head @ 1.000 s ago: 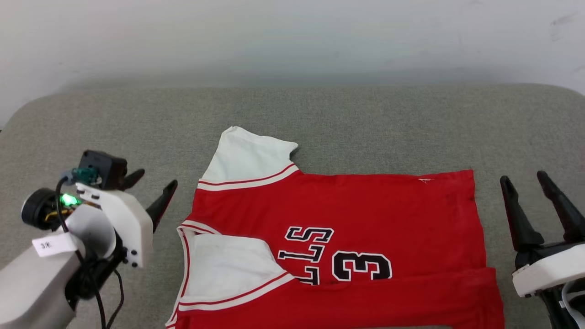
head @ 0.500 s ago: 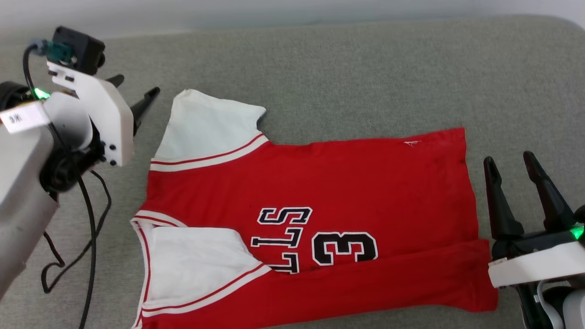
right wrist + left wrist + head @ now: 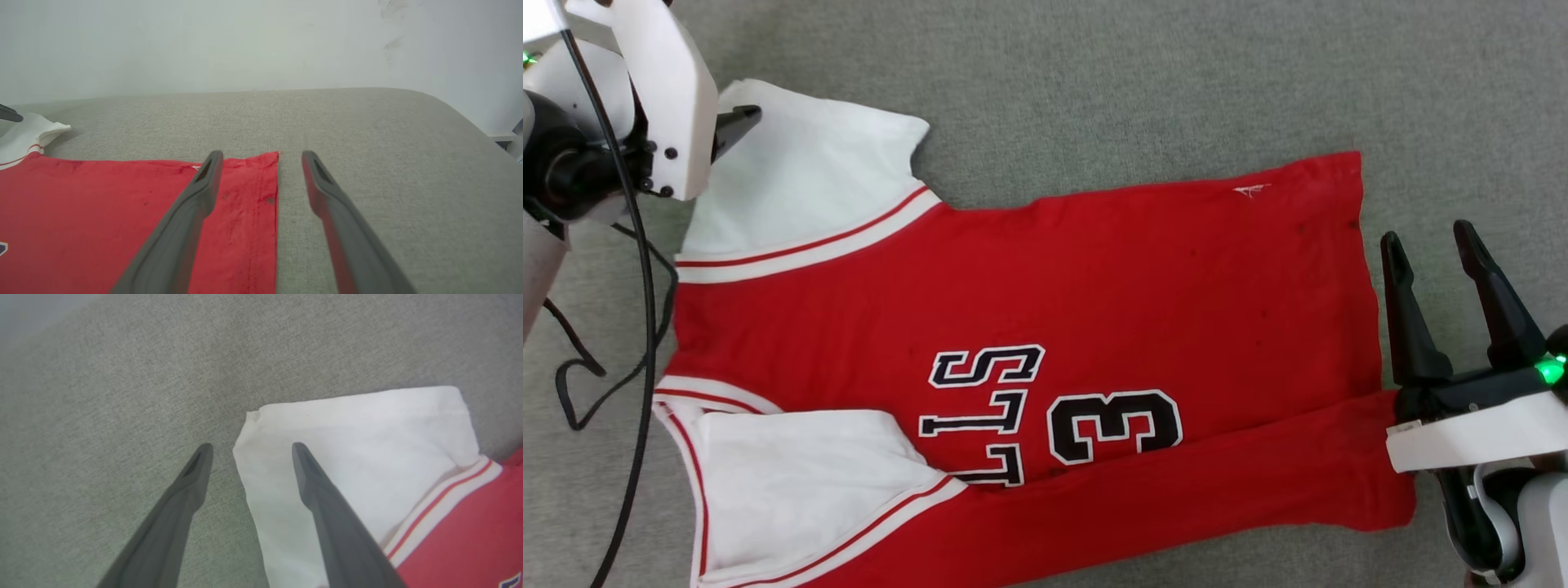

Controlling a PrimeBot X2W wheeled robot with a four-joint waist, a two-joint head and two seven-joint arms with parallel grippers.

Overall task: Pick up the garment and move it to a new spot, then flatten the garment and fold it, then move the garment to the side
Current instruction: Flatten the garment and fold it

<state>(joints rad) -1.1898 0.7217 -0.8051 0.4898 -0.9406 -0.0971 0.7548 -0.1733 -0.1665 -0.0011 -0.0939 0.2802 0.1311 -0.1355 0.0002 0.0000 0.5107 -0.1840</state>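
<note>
The garment (image 3: 1094, 286), a red jersey with white sleeves and black lettering, lies spread flat on the grey cushion, its bottom strip folded up over the front. My left gripper (image 3: 727, 122) is at the far white sleeve (image 3: 359, 449). It is open, and its fingers straddle the sleeve's outer edge; I cannot tell whether they touch the cloth. At the right, my right gripper (image 3: 1429, 245) is also open with nothing held. In the right wrist view, its left finger (image 3: 196, 192) is over the red hem (image 3: 249, 196) and the other is over bare cushion.
The grey upholstered surface (image 3: 1094, 82) extends beyond the jersey on the far side. A black cable (image 3: 645, 327) hangs from my left arm beside the jersey's left edge. A white wall (image 3: 245, 41) rises behind the cushion, whose rounded edge (image 3: 470, 118) falls off at the right.
The head camera has tipped down, shifting the whole picture. My left gripper has gone forward to the far sleeve's edge. The right gripper stays by the hem. Both remain open.
</note>
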